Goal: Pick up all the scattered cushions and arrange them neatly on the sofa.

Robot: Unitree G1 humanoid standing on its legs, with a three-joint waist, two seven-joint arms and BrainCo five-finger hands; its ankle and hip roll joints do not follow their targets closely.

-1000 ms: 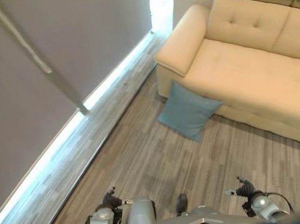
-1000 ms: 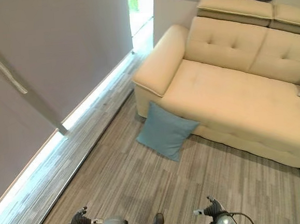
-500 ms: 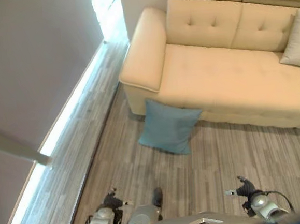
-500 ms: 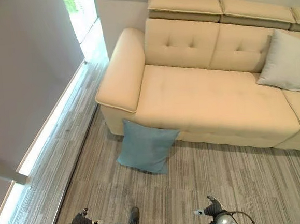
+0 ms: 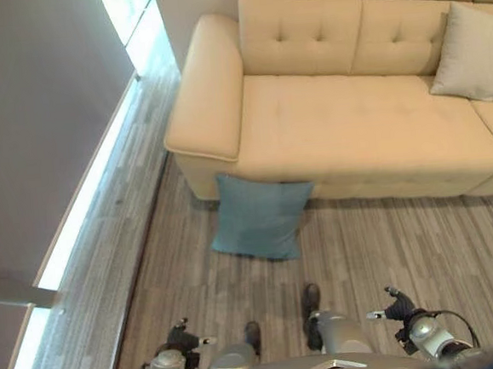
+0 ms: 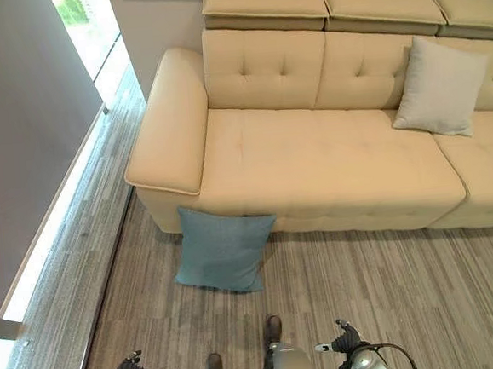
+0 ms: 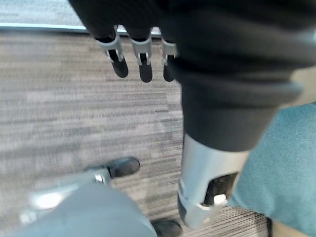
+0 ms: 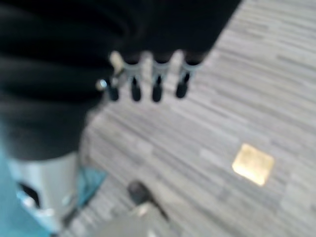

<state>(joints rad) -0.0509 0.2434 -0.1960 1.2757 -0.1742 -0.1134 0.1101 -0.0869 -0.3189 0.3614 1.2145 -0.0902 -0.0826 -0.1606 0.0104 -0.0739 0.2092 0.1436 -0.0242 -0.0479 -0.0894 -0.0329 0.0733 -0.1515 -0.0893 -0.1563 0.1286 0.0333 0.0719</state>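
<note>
— Cushions: where did they lie?
— One blue cushion [image 6: 220, 249] stood tilted on the floor [image 6: 391, 284], its upper edge leaning against the front of the sofa [image 6: 313, 158], just below the seat near the armrest end. A pale grey cushion [image 6: 439, 86] was already on the seat, propped against the backrest towards the other end, well apart from the blue one.
— And the hands?
— Both hung well above the floor and short of the blue cushion. The left hand [image 7: 140, 54] had its fingers straight and slack, holding nothing; the blue cushion showed past its wrist. The right hand [image 8: 148, 81] was likewise relaxed, fingers straight and empty, over bare floor.
— Anything else about?
— A grey wall [image 6: 20, 125] ran along the left, with a bright strip at its foot and a window [image 6: 84, 22] at the far end beyond the armrest.
</note>
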